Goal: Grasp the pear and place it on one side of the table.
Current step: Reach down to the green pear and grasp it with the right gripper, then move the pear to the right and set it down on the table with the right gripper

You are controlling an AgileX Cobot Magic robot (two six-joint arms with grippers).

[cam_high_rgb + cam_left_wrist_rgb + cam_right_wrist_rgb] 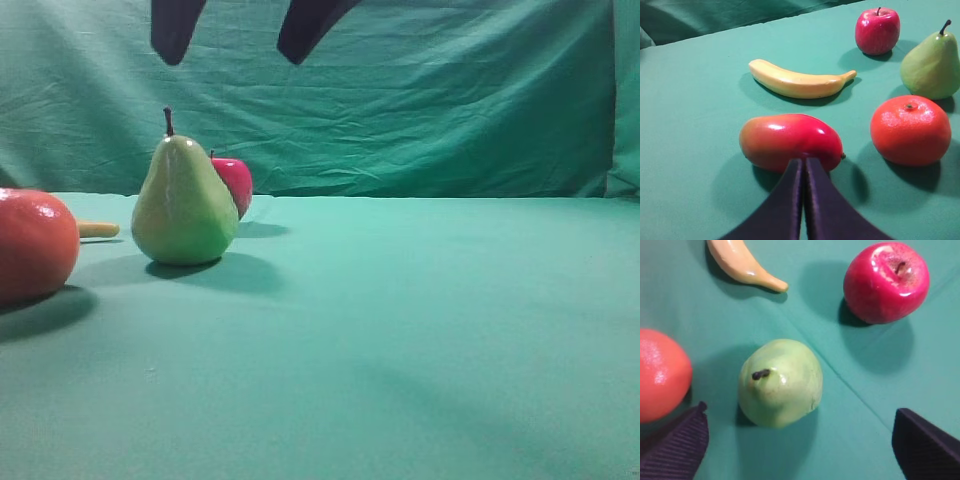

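Observation:
The yellow-green pear [185, 205] stands upright on the teal table [420, 330], left of centre, dark stem up. My right gripper [240, 35] hangs open high above it, slightly to the right; only its two dark fingertips show at the top edge. In the right wrist view the pear [780, 382] is seen from above, ahead of the wide-open, empty gripper [800, 440]. My left gripper [804, 162] is shut and empty, its tips in front of a red mango [790, 141]. The pear [931, 67] is at the far right of that view.
A red apple [235, 182] sits just behind the pear on its right. A large orange-red round fruit [32, 245] lies at the left edge. A yellow banana [97, 229] lies behind it. The wrinkled green backdrop [420, 100] closes the far side.

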